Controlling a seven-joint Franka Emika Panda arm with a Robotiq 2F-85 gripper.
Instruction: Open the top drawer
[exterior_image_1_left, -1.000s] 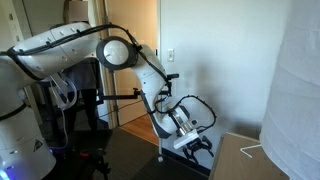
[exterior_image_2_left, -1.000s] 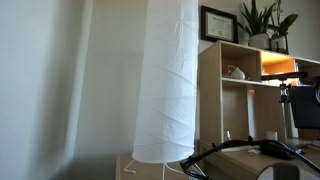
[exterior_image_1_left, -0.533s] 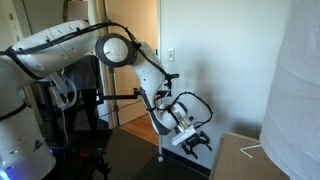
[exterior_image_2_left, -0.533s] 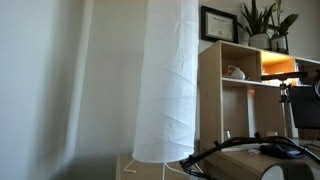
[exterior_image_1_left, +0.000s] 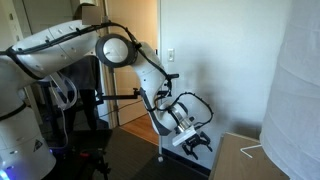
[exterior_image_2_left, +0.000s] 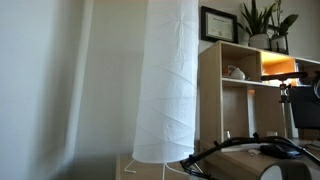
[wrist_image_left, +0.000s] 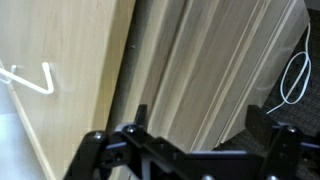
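End effector spread; cord only in wrist view

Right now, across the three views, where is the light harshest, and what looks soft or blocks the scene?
In an exterior view the lamp shade is washed out and fills the middle, and a shelf compartment glows orange; in an exterior view the doorway is brightest; in the wrist view the end effector is a dark silhouette against the pale wood panel.

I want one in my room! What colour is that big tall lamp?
The tall lamp is plain white, seen best in an exterior view.
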